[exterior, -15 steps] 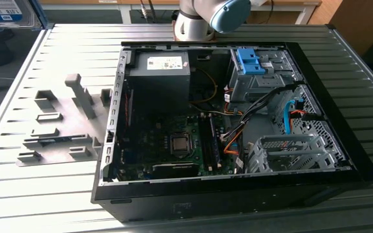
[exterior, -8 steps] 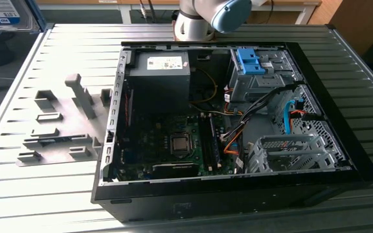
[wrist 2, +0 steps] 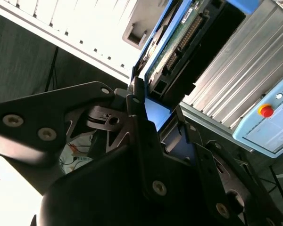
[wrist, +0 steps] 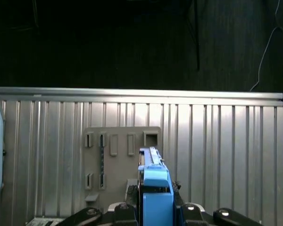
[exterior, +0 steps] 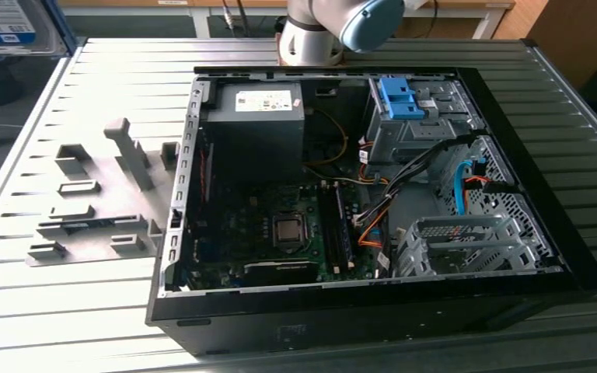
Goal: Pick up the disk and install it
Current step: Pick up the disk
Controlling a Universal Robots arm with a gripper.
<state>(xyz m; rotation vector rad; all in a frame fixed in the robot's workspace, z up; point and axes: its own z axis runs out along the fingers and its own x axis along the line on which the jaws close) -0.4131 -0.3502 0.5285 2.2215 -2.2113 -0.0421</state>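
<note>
The pick-up is judged done, the disk (wrist: 151,157) being clamped in the claw (wrist: 154,192) above the counter (wrist: 226,141), while installation in the open computer case (exterior: 329,330) is not yet done.

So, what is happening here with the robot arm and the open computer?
The arm's hand is closed on the blue-framed disk, holding it edge-on. In the first wrist view the grey fixture plate on the slatted table lies behind it. In the exterior view the computer case lies open on that table, and the disk is not installed yet.
</note>
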